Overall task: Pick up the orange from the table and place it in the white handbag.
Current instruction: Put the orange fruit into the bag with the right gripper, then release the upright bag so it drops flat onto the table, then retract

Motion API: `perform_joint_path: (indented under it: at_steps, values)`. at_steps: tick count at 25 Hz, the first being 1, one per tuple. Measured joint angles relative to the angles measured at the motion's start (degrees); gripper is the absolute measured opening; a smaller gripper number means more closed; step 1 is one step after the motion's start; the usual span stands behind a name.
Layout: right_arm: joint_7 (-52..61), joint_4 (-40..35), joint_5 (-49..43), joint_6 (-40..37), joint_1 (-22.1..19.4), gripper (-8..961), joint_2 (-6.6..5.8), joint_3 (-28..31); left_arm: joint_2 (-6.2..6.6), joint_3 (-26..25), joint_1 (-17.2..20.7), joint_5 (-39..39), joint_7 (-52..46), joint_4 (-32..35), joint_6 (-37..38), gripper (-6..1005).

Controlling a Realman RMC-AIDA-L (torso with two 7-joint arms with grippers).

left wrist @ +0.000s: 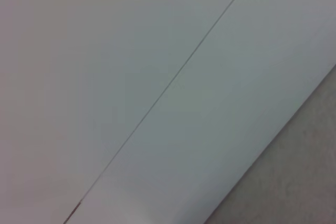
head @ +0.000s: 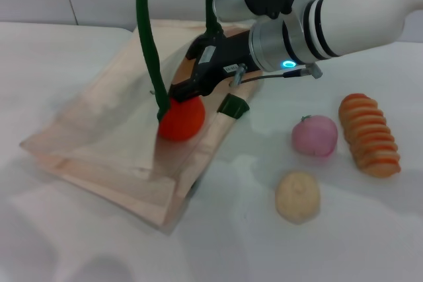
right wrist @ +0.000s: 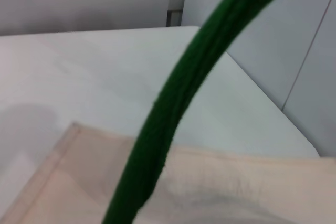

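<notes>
Right end effector opening above round red-orange orange, at mouth of cream fabric white handbag; next, probably draw away, leaving it in the bag.

You're looking at a white handbag of matt cream cloth, faintly woven, with stitched edge folds; its handles are dark green cord, ribbed and rope-like, seen close in the right wrist view. The orange has a smooth, slightly satin red-orange skin. The table reads as plain white, matt and smooth. The right gripper is black matt plastic, joined to a brushed metal collar and a glossy white arm shell. Your left wrist view shows only smooth pale panels
</notes>
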Motion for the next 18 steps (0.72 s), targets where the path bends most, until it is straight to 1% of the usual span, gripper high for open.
perform_joint_path:
  at_steps: [2,5,7,8,10,15,18]
  values:
    - [1.11,-0.26,-0.97,-0.04,0.05,724,0.00,0.00,0.02,0.00,0.02,0.00,-0.01,0.00,-0.05,229]
    - [3.43,-0.62,-2.48,-0.35,0.04,825,-0.02,0.56,0.03,0.00,0.16,0.00,-0.05,0.00,-0.18,249]
    - [5.72,-1.17,-5.73,-0.33,-0.32,892,-0.19,2.57,0.05,0.00,0.41,-0.03,-0.07,0.00,-0.20,303]
    - [6.82,-1.48,-7.62,-0.28,-0.54,892,-0.23,3.70,0.05,0.00,0.56,-0.10,-0.07,0.00,-0.22,329]
    - [10.39,-3.02,-14.20,0.17,-1.34,892,-0.31,6.74,0.05,0.00,0.86,-0.63,-0.08,0.00,-0.26,383]
    - [17.75,-7.41,-26.64,0.76,-3.97,891,-0.32,11.48,0.15,0.00,1.49,-2.20,-0.40,0.00,-0.28,627]
    - [19.49,-8.39,-30.30,0.76,-5.14,891,-0.34,14.35,0.30,0.00,2.04,-2.87,-0.51,0.00,-0.36,635]
